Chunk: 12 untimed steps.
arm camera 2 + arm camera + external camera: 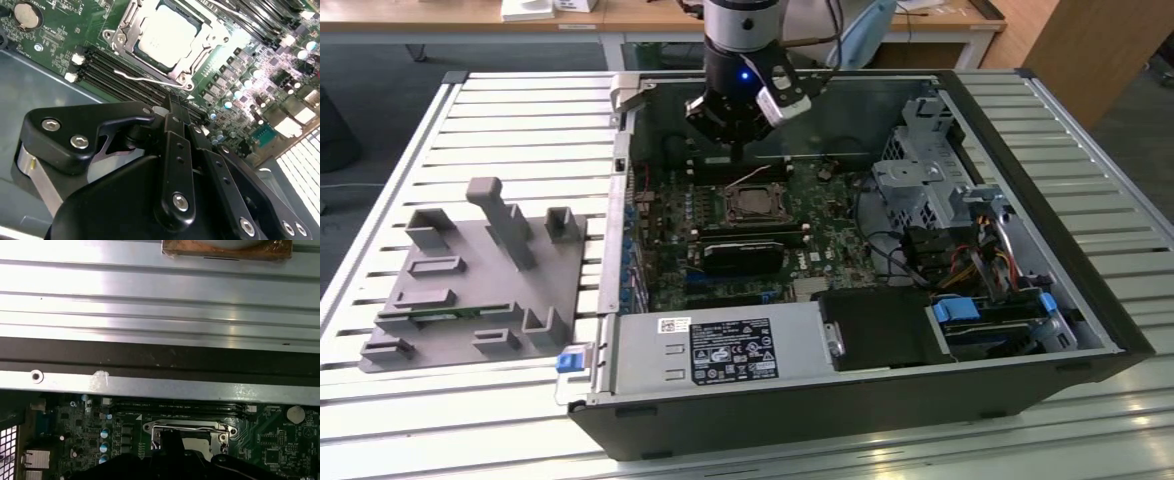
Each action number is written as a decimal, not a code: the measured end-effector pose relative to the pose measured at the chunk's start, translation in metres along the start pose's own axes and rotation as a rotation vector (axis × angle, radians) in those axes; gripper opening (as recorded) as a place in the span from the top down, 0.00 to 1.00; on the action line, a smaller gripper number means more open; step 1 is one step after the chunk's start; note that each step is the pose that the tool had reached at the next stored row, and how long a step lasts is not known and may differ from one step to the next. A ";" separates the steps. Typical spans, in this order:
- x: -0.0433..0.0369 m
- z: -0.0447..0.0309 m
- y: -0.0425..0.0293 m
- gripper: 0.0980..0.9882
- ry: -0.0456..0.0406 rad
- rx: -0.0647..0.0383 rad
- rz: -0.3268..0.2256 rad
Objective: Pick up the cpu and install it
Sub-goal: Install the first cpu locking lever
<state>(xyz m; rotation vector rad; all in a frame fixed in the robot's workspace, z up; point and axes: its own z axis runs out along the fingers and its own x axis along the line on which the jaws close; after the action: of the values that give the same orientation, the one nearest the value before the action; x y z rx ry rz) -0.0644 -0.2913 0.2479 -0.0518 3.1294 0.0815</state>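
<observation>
The cpu [167,31] is a silvery square chip lying flat in the motherboard socket, ringed by the metal socket frame [125,37]. A thin wire lever [145,79] runs along the frame's side. In the exterior view the cpu [754,207] sits mid-board inside the open computer case. My gripper [738,160] hovers above the board just behind the socket, apart from the chip. In the second wrist view its black fingers [172,107] are pressed together with nothing between them, so it is shut. The first wrist view shows the cpu [197,442] partly hidden behind the gripper [172,440].
A grey fixture tray [467,290] with upright pegs lies on the slatted table at the exterior view's left. Inside the case are a power supply [720,350] at the front, a drive cage [921,180] and cables on the right, and memory slots [125,75] beside the socket.
</observation>
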 end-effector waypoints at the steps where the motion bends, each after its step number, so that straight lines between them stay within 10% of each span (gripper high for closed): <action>1: -0.0014 0.0016 -0.0001 0.99 0.0000 0.000 0.000; 12: -0.0183 0.0203 0.0027 0.99 0.0019 0.000 0.000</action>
<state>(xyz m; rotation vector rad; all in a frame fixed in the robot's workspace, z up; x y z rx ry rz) -0.0460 -0.2869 0.2280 -0.0513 3.1313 0.0815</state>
